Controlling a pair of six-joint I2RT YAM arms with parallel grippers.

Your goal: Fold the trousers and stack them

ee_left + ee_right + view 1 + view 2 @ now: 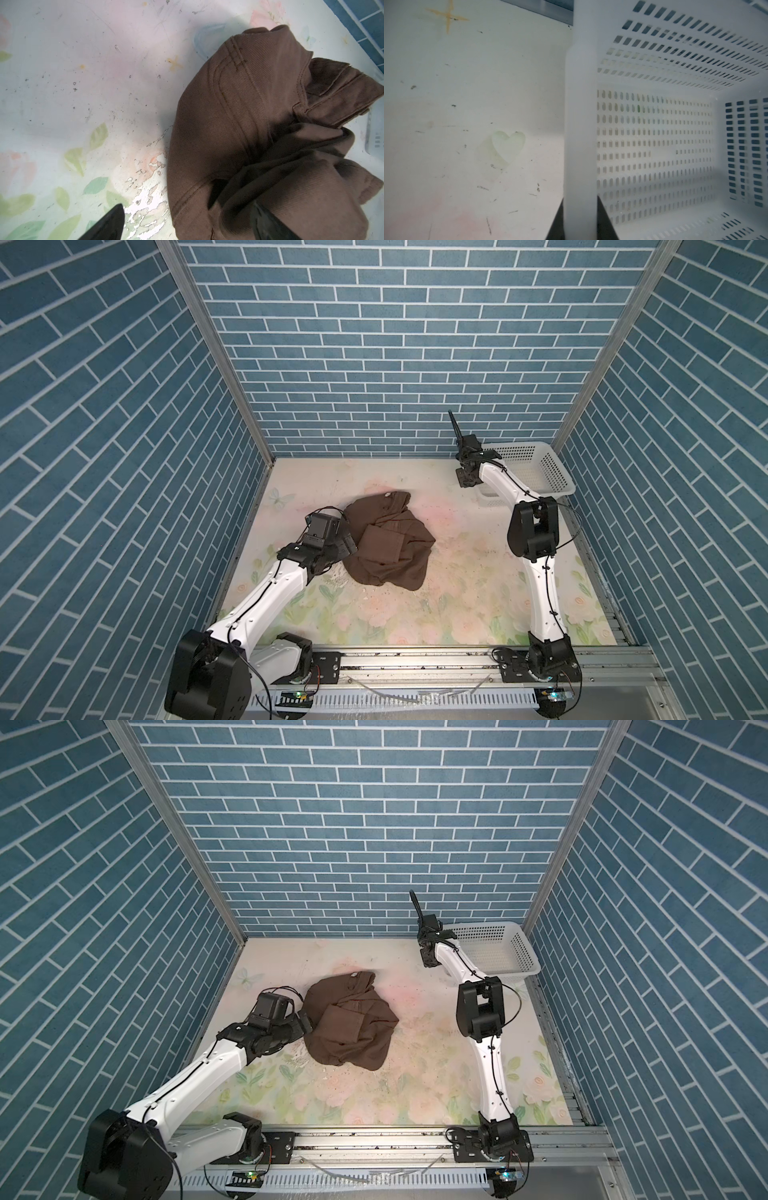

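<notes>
Centrally, one pair of dark brown trousers (pixel 388 545) lies crumpled on the bench (pixel 457 597). The left jaws gape wide at the heap's left edge, gripping nothing. The right jaws pinch the rim of one white basket (pixel 555 475) in the far right corner.

Robot lab cell, brick-print walls (pixel 395 344), aluminium rail (pixel 415 664), floral tabletop (pixel 457 597)

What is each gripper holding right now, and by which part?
The right gripper clamps the white basket by its rim. The left gripper stands open at the edge of the trousers, holding nothing.
</notes>
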